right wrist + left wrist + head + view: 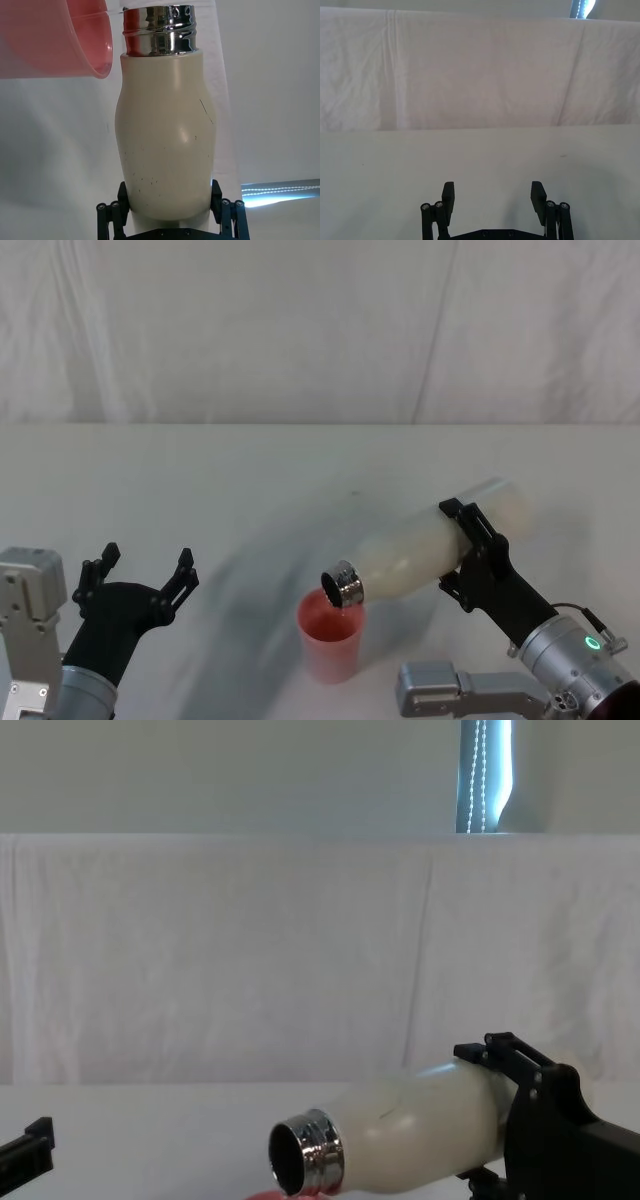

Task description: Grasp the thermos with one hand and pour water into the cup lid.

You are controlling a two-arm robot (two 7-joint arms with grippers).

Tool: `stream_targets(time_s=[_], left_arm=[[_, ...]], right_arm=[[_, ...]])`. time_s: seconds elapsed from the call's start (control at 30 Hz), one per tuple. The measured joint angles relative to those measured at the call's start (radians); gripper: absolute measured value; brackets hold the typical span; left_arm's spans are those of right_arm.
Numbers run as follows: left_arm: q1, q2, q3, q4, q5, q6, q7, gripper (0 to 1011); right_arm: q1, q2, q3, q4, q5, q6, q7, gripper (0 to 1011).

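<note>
The cream-white thermos [430,550] is lifted off the table and tipped far over, its steel neck [346,585] pointing down and left right above the pink cup lid [330,637]. My right gripper [470,545] is shut on the thermos body, fingers on either side. In the right wrist view the thermos [167,135] runs up the middle with the cup lid's rim [75,40] beside its neck. The chest view shows the tilted thermos [400,1135] with its open mouth facing the camera. My left gripper [140,570] stands open at the near left, holding nothing.
The white table [250,480] stretches back to a white cloth backdrop [320,330]. A grey part of my right arm [460,690] lies near the front edge just right of the cup lid.
</note>
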Motion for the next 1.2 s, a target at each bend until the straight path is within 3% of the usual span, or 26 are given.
stream_targets(time_s=[1.2], left_arm=[[0.0,0.0,0.0,0.0,0.0,0.0,0.0,1001]], right_arm=[[0.002,0.001,-0.005,0.002,-0.005,0.0,-0.001,962]])
